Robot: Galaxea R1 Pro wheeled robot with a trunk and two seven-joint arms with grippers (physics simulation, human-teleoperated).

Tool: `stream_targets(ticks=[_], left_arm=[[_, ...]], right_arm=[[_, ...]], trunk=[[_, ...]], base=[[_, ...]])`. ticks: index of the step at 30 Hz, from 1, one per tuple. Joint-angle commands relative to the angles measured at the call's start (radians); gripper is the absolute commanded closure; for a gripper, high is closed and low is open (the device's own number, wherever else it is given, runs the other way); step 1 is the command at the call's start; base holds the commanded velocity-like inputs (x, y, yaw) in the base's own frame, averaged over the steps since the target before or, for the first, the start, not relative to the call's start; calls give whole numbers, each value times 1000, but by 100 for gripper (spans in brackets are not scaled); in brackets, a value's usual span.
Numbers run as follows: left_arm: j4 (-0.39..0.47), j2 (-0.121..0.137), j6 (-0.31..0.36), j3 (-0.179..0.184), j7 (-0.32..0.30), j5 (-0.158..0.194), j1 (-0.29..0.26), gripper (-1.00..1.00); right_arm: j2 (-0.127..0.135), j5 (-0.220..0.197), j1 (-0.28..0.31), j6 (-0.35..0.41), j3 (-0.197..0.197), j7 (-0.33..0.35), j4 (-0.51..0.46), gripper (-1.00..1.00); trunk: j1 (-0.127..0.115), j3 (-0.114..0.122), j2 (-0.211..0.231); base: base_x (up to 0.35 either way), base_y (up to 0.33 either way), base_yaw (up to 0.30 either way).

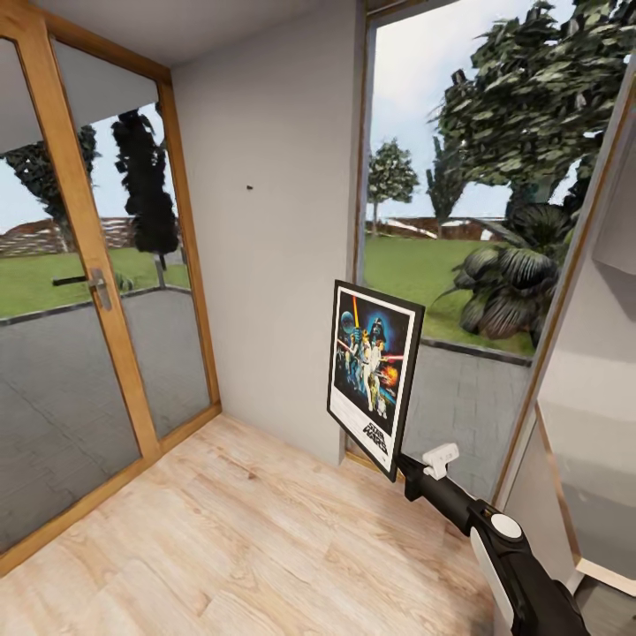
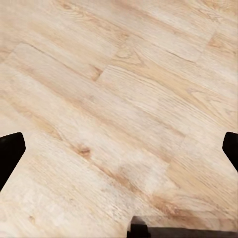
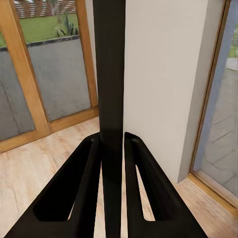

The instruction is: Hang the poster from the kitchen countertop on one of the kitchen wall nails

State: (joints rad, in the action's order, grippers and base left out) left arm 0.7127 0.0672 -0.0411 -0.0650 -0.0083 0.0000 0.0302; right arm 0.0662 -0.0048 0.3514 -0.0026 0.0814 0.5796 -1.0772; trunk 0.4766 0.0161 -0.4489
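Note:
The Star Wars poster (image 1: 374, 374), black-framed with a white inner border, is held upright in front of the light-grey wall (image 1: 265, 265). My right gripper (image 1: 399, 466) is shut on its lower right corner, with the arm reaching in from the lower right. In the right wrist view the poster (image 3: 110, 74) appears edge-on as a dark strip clamped between the two black fingers (image 3: 84, 188). A wall nail (image 1: 249, 187) is a small dark speck high on the wall, up and left of the poster. My left gripper (image 2: 119, 148) hangs open over the wooden floor (image 2: 119, 99).
A wood-framed glass door (image 1: 97, 291) with a handle stands at the left. A tall window (image 1: 459, 221) onto the garden lies right of the wall. A white cabinet side (image 1: 592, 424) is close on the right. Light wooden floor (image 1: 247, 548) spreads below.

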Motion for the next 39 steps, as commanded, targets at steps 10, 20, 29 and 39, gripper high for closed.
stream_targets(ticks=[10, 20, 29, 39], left_arm=[[1, 0, -2, -1, -1, 0, 0, -100], [1, 0, -2, -1, -1, 0, 0, -100], [1, -1, -3, 0, 2, -1, 0, -100], [-1, -1, -3, -2, 1, 0, 0, -100]], right_arm=[[0, -3, 0, 1, 1, 8, 0, 100], [0, -3, 0, 2, 1, 8, 0, 100], [0, -1, 0, 7, 2, 8, 0, 100], [0, -1, 0, 4, 1, 8, 0, 100]], trunk=[[-27, 22, 49], [-27, 22, 49], [-27, 22, 49], [-27, 22, 49]], base=[[0, 0, 0], [0, 0, 0], [0, 0, 0], [0, 108, 0]])
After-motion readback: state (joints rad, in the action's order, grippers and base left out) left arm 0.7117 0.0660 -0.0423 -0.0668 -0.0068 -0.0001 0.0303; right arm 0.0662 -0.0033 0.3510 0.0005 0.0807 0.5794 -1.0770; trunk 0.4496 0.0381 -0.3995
